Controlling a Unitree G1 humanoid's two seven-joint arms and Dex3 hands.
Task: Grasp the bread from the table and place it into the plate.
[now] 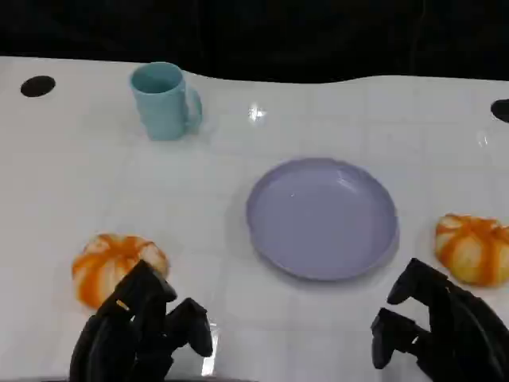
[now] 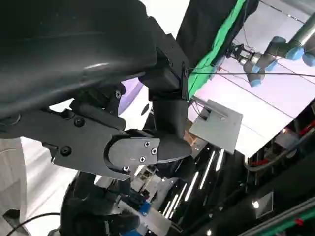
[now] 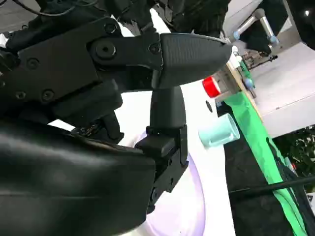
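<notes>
Two orange-and-white striped bread rolls lie on the white table. One bread roll (image 1: 111, 265) is at the near left, just beyond my left hand (image 1: 139, 330), which holds nothing and has its fingers apart. The other bread roll (image 1: 472, 248) sits at the near right, beyond and right of my right hand (image 1: 433, 330), also empty with fingers apart. The lavender plate (image 1: 321, 216) stands empty mid-table between the rolls; its rim (image 3: 192, 206) shows past my right hand's fingers (image 3: 167, 64) in the right wrist view. My left hand's fingers (image 2: 147, 147) hold nothing in the left wrist view.
A light blue mug (image 1: 164, 100) stands at the far left of the table, also seen as the mug (image 3: 219, 130) in the right wrist view. Black round holes (image 1: 37, 85) mark the table's far corners. A dark backdrop runs behind the table.
</notes>
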